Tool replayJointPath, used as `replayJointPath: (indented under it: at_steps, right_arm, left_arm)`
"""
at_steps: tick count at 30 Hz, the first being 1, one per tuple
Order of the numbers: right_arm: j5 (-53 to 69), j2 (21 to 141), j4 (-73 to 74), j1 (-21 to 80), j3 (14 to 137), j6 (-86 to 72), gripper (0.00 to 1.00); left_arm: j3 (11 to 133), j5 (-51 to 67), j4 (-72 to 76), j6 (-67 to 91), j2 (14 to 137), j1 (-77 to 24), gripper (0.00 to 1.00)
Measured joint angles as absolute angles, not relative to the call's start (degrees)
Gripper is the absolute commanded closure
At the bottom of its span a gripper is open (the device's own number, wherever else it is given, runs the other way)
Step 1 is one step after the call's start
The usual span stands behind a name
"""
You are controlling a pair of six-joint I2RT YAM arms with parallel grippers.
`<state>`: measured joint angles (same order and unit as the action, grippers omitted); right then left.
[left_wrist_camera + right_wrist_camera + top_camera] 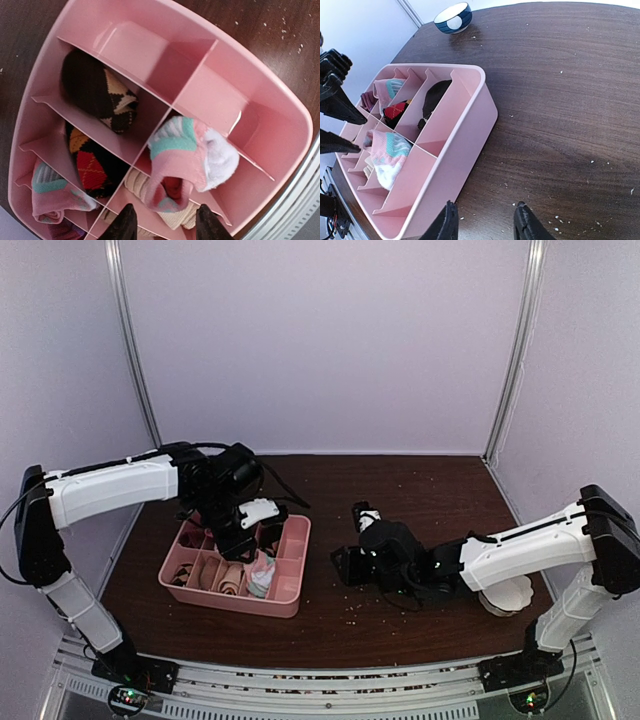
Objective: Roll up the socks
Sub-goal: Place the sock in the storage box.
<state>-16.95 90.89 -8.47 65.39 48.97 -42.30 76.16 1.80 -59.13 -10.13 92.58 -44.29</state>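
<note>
Socks (175, 160) inside pink tray (270, 100) compartments

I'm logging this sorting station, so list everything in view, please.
Divided tray: 1, pink, left half of the table.
Pink-mint sock rolls: 2, in separate tray compartments.
Argyle sock rolls: 2, brown-black, adjoining compartments.
Ribbed sock: 1, cream, partly hidden by a pink roll.
Bowls: 1 blue-white, table corner; a white stack, right table edge.
Table: 1, dark wood, crumb-specked.
Left gripper: 1, black, open above tray.
Right gripper: 1, black, open above table beside tray.
</note>
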Motion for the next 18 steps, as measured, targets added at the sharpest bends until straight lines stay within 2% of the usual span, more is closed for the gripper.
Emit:
replayJointPath:
  at_steps: [7, 11, 18]
  right_arm:
    - [-16.91, 90.89, -8.71, 65.32, 48.93, -42.41, 0.68]
    - [-16.71, 90.89, -8.93, 65.32, 48.64, -42.44, 0.69]
    - [-16.56, 90.89, -9.34, 65.25, 47.55, -42.46, 0.68]
  left_arm:
    - [75.70, 0.23, -53.49, -11.46, 94.37, -44.18, 0.75]
    - [72.34, 1.26, -50.19, -12.08, 95.70, -44.18, 0.85]
    - [68.05, 1.87, -44.47, -14.11, 96.18, -43.97, 0.84]
